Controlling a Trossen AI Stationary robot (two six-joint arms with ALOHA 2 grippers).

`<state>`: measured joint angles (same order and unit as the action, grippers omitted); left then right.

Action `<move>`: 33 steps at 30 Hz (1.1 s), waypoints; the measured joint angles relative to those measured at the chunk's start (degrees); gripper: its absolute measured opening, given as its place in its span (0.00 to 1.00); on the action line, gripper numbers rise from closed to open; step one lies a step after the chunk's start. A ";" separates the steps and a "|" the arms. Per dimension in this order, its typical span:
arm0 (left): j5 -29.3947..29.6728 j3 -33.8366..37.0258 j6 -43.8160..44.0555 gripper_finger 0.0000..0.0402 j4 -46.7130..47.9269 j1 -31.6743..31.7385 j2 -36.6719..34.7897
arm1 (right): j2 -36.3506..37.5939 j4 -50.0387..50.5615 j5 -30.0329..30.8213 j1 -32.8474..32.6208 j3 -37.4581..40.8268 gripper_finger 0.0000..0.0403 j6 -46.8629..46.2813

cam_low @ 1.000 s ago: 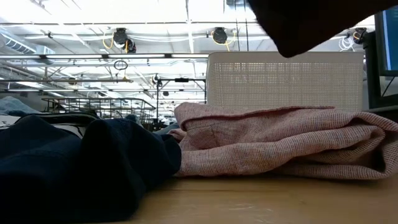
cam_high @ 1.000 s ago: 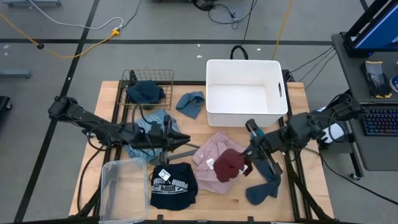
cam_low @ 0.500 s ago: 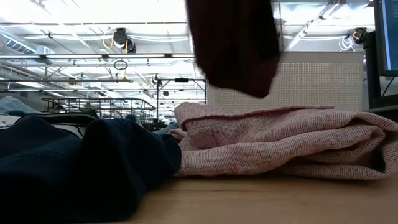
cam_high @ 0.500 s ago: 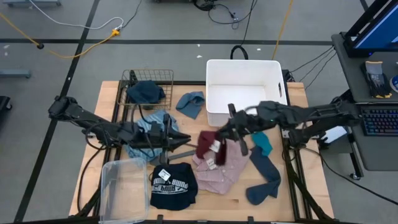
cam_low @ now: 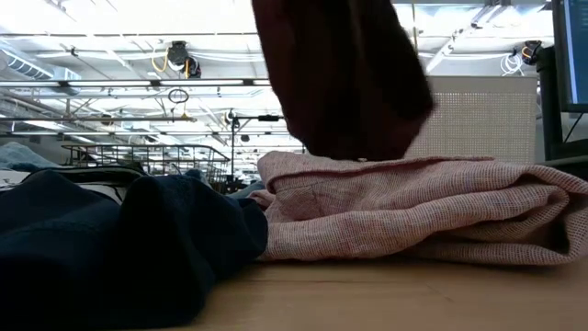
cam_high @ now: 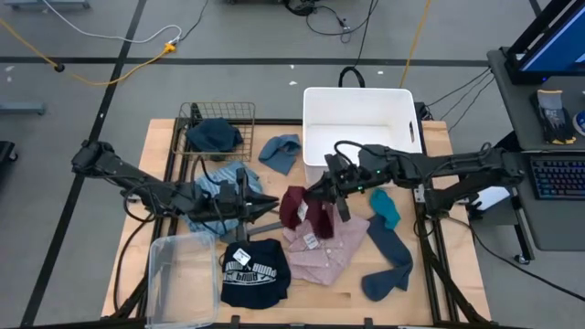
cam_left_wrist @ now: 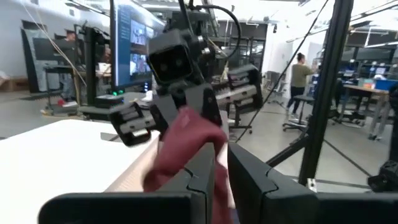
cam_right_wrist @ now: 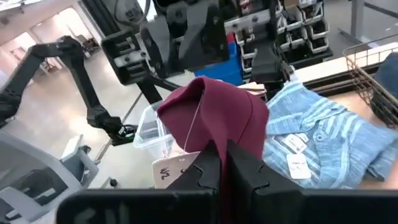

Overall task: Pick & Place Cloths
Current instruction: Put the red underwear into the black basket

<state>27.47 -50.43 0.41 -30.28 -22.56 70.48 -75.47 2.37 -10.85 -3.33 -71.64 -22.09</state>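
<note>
Since a second ago the right hand (cam_high: 327, 192) has swung from the right part of the bench (cam_high: 160, 146) toward its middle, carrying the maroon cloth (cam_high: 297, 206) with it. Its fingers are pressed together on the cloth, which hangs from them with a white tag (cam_right_wrist: 175, 169) dangling, just above the pink checked cloth (cam_high: 320, 245). In the low view the maroon cloth (cam_low: 340, 74) hangs down to the top fold of the pink checked one (cam_low: 413, 211).

Just in front of it, nose to nose, sits the left hand (cam_high: 260, 204), almost closed, over the light blue denim cloth (cam_high: 219, 187); whether it pinches anything cannot be told. In the left wrist view the maroon cloth (cam_left_wrist: 183, 143) hangs right ahead of its fingers (cam_left_wrist: 249, 180).

Farther out, a black cloth with white print (cam_high: 254, 272) lies at the front beside a clear plastic bin (cam_high: 181, 274). A teal cloth (cam_high: 385, 208) and a grey-blue cloth (cam_high: 388, 265) lie to the right. A white tub (cam_high: 358, 137) stands at the back, with another grey-blue cloth (cam_high: 280, 152) beside it and a navy cloth (cam_high: 213, 134) in the wire basket (cam_high: 219, 111).
</note>
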 joint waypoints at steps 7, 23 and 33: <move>2.21 -4.57 -2.92 0.12 6.40 0.02 0.00 | -1.62 -11.47 -5.06 0.74 0.00 0.00 -2.79; -1.06 -8.37 11.86 0.19 14.66 0.30 0.02 | 2.73 -18.51 -7.32 2.29 0.00 0.00 -2.51; -1.53 -8.37 10.12 0.37 9.11 0.30 0.00 | 2.96 -14.44 -7.28 5.46 -0.02 0.00 -0.81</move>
<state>25.94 -58.81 10.53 -21.17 -22.26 70.48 -72.51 -12.07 -18.13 2.12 -71.66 -22.89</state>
